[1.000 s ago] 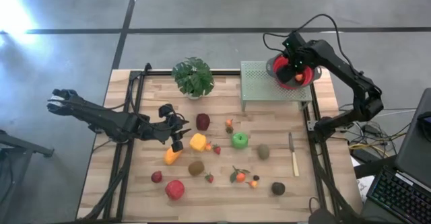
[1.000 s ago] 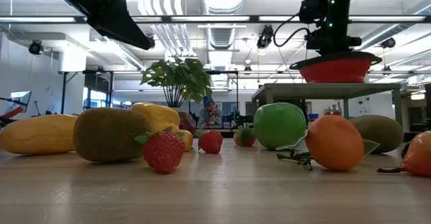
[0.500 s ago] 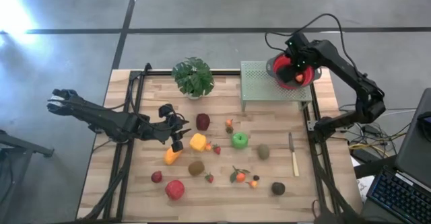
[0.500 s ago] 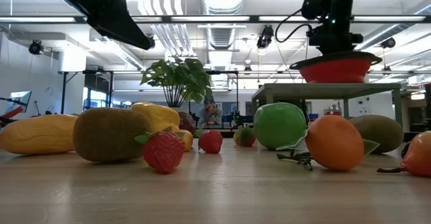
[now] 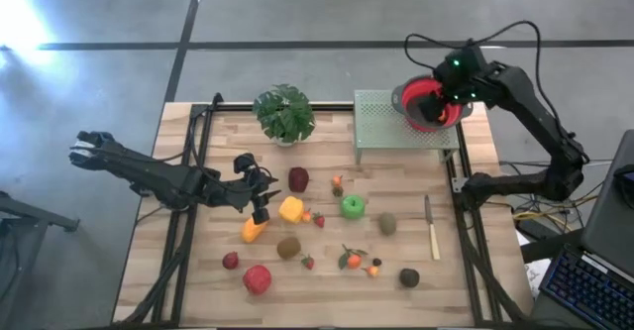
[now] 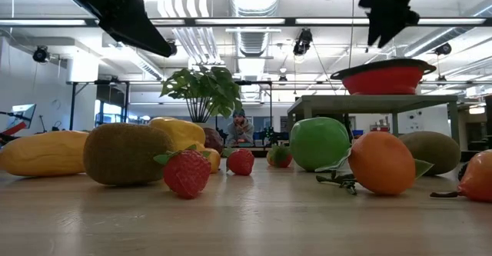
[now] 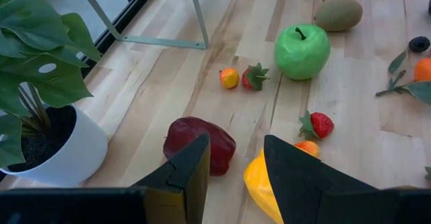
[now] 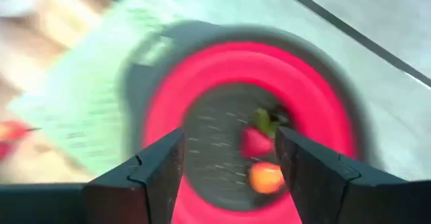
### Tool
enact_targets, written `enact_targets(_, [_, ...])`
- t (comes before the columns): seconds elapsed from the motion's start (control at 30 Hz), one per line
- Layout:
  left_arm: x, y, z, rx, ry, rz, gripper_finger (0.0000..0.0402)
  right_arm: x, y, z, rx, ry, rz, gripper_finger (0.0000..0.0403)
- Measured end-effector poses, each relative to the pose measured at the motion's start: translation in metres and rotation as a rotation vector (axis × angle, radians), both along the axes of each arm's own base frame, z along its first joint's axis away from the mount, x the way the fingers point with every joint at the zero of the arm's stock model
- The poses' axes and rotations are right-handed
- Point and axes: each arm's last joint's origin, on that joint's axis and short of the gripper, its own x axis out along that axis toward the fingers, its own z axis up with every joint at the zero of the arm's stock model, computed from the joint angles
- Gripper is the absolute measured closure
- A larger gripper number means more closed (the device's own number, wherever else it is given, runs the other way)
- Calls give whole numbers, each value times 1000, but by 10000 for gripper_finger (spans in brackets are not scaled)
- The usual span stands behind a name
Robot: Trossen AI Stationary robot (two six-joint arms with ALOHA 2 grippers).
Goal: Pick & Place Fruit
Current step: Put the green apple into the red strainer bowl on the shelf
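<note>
Toy fruit lies scattered on the wooden table: a maroon apple (image 5: pixel 298 178), a yellow pepper (image 5: pixel 291 209), a green apple (image 5: pixel 353 207), two kiwis (image 5: pixel 288 247) (image 5: pixel 387 223), a red apple (image 5: pixel 257 278), strawberries and small oranges. A red bowl (image 5: pixel 428 112) stands on a green perforated stand (image 5: pixel 381 122) and holds a strawberry (image 8: pixel 256 142) and a small orange fruit (image 8: pixel 264 177). My right gripper (image 8: pixel 229 150) hangs open and empty above the bowl (image 6: pixel 383 78). My left gripper (image 7: pixel 236 162) hovers open over the maroon apple (image 7: pixel 217 142) and yellow pepper (image 7: pixel 259 183).
A potted plant (image 5: pixel 284 114) stands at the far edge, left of the stand. A knife (image 5: pixel 432 229) lies near the table's right edge. A dark avocado (image 5: pixel 409 277) and an orange with leaves (image 5: pixel 352 260) lie toward the near edge.
My right gripper has risen out of the red bowl, now hanging clear above the bowl. The fruit in the bowl stays there.
</note>
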Motion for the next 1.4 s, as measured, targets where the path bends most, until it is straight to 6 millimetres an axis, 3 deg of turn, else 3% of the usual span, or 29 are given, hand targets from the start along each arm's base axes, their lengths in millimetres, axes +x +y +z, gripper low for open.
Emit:
enact_targets(0.33, [0,0,0,-23,-9,15,255,31,68,14,17,-215,336,217])
enact_targets(0.5, [0,0,0,-35,-5,2,255,52,110,7,1,-246,502,236])
enact_targets(0.77, [0,0,-1,-34,2,1,255,75,160,-11,-70,-201,565,262])
enact_targets(1.03, [-1,0,-1,-31,10,1,255,96,187,-46,-30,-93,580,277])
enact_targets(1.4, [-1,0,-2,-30,13,1,255,114,199,-76,-12,-96,584,259])
